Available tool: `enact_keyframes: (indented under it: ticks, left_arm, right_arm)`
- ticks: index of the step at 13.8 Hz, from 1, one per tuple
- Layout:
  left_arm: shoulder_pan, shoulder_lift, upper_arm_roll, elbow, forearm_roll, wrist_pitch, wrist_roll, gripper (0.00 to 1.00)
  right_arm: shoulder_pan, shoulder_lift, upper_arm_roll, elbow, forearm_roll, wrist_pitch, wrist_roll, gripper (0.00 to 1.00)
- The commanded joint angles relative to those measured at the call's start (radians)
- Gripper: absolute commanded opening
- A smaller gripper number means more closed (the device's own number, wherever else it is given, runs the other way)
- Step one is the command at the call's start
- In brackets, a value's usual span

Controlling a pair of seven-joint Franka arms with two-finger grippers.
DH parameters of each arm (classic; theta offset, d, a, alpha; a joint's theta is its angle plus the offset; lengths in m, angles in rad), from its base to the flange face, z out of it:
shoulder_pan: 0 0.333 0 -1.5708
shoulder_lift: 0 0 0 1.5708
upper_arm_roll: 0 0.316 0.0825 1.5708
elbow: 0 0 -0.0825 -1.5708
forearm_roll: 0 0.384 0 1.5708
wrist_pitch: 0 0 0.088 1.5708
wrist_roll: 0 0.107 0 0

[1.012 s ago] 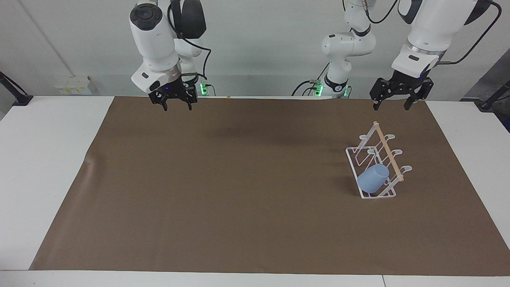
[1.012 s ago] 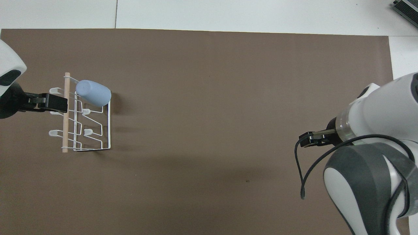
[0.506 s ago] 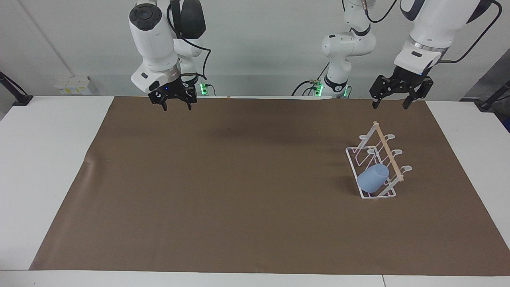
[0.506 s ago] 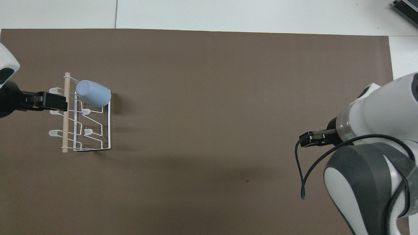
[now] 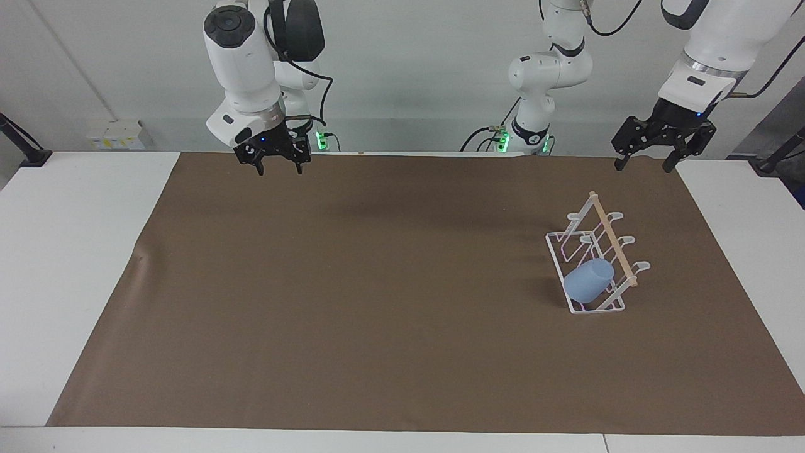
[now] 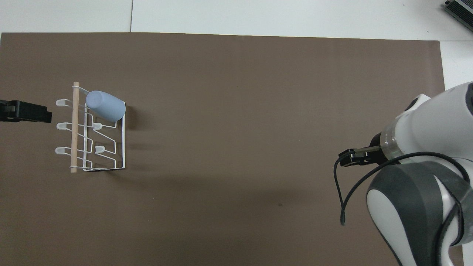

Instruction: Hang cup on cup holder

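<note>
The small light-blue plastic tumbler [image 5: 588, 280] is sitting tilted on a prong of the white wire rack [image 5: 594, 261], at its end farthest from the robots. The left gripper [image 5: 649, 162], fingers spread and empty, is hanging over the bench's brown mat near the rack; the right gripper [image 5: 279, 166], also spread, is waiting. Any brush against the light rack could be shaking the tumbler loose.

Cup [image 5: 588, 280] light-blue, looks like smooth matte plastic, tipped on a prong of the cup holder [image 5: 594, 259]. Holder is thin white wire, probably coated metal, faint sheen; pale bare-wood dowel [image 5: 612, 239] along the holder's top. Under the holder, brown mat [image 5: 377, 302], matte, paper-like, slight wrinkle at one edge. Around the mat, white table [image 5: 69, 251], smooth, low gloss.
</note>
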State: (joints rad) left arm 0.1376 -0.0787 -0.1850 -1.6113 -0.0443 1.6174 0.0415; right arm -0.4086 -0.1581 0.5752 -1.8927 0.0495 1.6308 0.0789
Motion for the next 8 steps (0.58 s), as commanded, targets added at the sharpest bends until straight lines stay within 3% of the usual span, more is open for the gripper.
enact_keyframes:
  ticks: [1, 6, 8]
  left_arm:
    - [0.03, -0.001, -0.004, 0.008, -0.019, -0.037, 0.029, 1.0]
    - [0.011, -0.021, 0.004, -0.03, -0.017, -0.045, 0.021, 1.0]
    - [-0.039, -0.021, 0.069, -0.025, -0.006, -0.042, 0.023, 1.0]
  right_arm:
    - [-0.013, -0.021, 0.006, -0.023, -0.017, 0.026, -0.013, 0.86]
    - [-0.015, -0.021, 0.006, -0.023, -0.017, 0.026, -0.013, 0.86]
    - [-0.015, -0.02, 0.006, -0.023, -0.017, 0.026, -0.014, 0.86]
